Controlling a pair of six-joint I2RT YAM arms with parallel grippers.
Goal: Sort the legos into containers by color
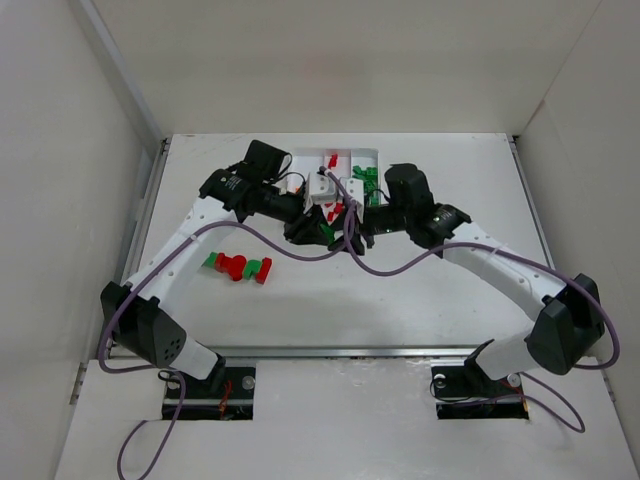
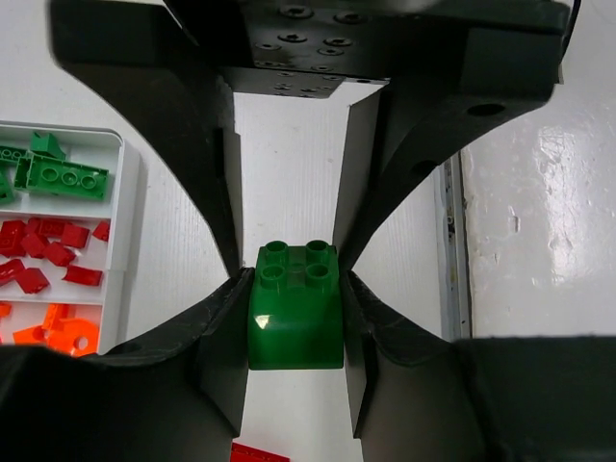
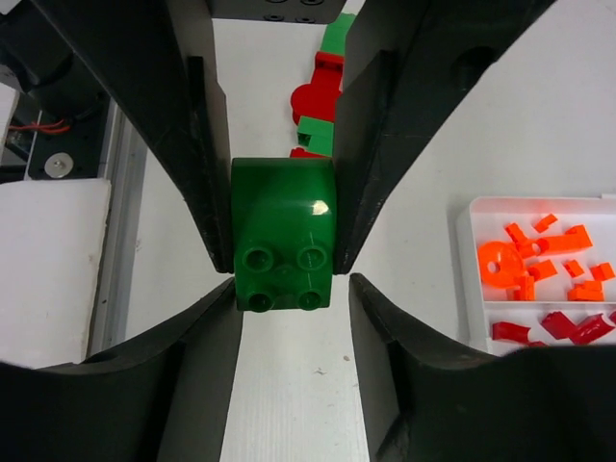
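Observation:
A dark green lego with four studs hangs above the table, and my left gripper is shut on its smooth end. My right gripper faces it from the other side. Its jaws stand open around the studded end of the same green lego, with a gap on one side. Both grippers meet just in front of the white tray. The tray's containers hold green legos, red legos and orange legos, also seen from the right wrist as orange legos and red legos.
A small cluster of loose red and green legos lies on the table left of centre. A red piece lies under my left gripper. White walls enclose the table on the left, back and right.

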